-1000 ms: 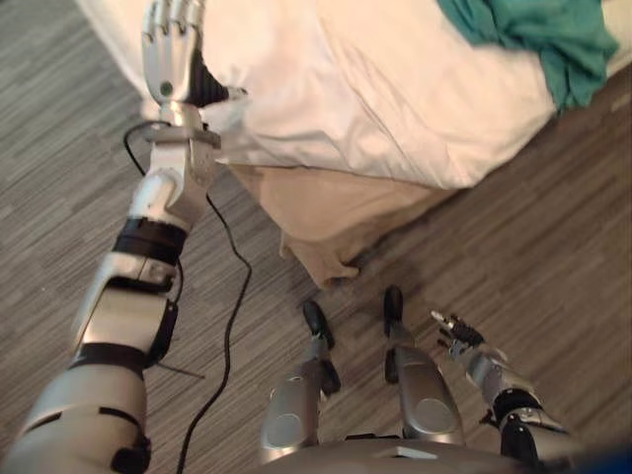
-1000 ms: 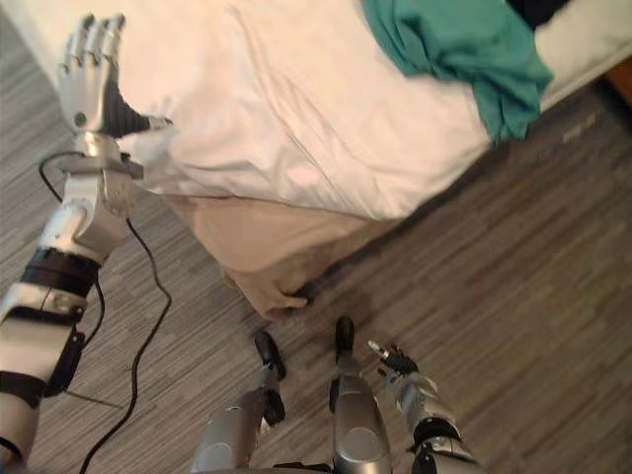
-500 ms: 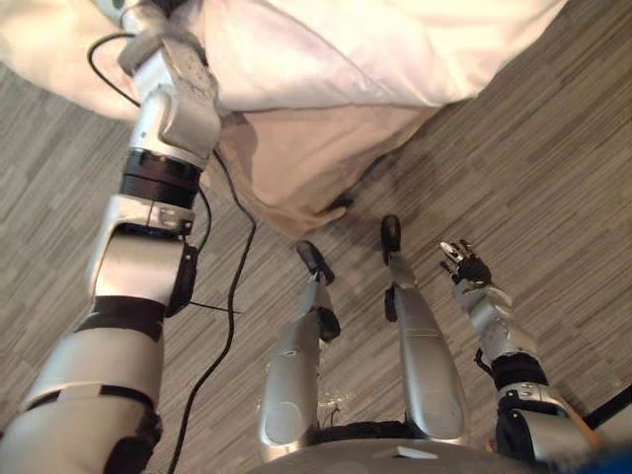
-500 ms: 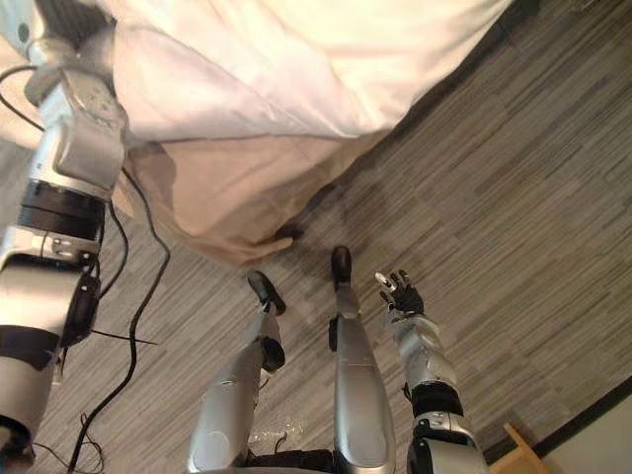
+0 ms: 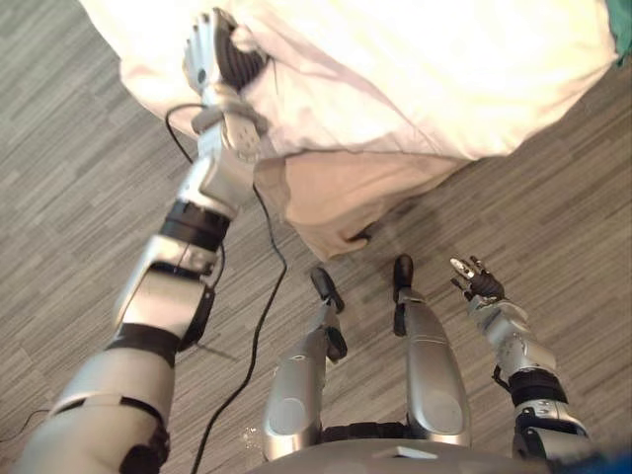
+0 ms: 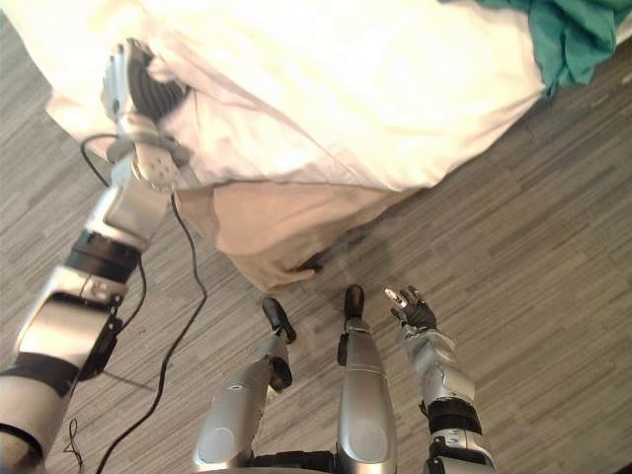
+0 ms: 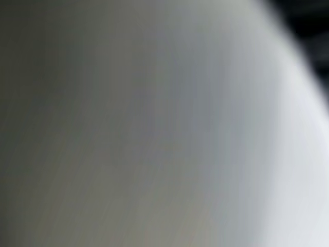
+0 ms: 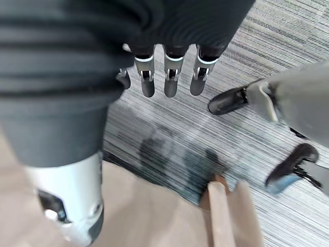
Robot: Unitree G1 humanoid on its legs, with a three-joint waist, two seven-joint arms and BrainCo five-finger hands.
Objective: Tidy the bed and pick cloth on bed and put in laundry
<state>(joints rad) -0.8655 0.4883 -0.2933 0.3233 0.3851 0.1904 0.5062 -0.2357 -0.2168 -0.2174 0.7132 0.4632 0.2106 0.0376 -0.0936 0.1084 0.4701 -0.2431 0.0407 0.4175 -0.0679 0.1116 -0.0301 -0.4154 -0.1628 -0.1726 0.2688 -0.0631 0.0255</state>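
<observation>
Camera is tilting back up. Left hand (image 5: pixel 210 51), fingers closed, is gripping duvet (image 5: pixel 425 79), upper left; right hand (image 5: pixel 476 284) is hanging slack-fingered. Green cloth (image 6: pixel 571 32) is lying upper right on the bed; pulling risks dragging duvet floorward.

The floor (image 5: pixel 563 188) lies open on the right around the right hand (image 5: pixel 481 287) and on the near left, while the bed's white quilt (image 5: pixel 415 69) and the beige sheet (image 5: pixel 346 193) hanging off its corner block the far middle, where the left hand (image 5: pixel 212 54) grips the quilt.
</observation>
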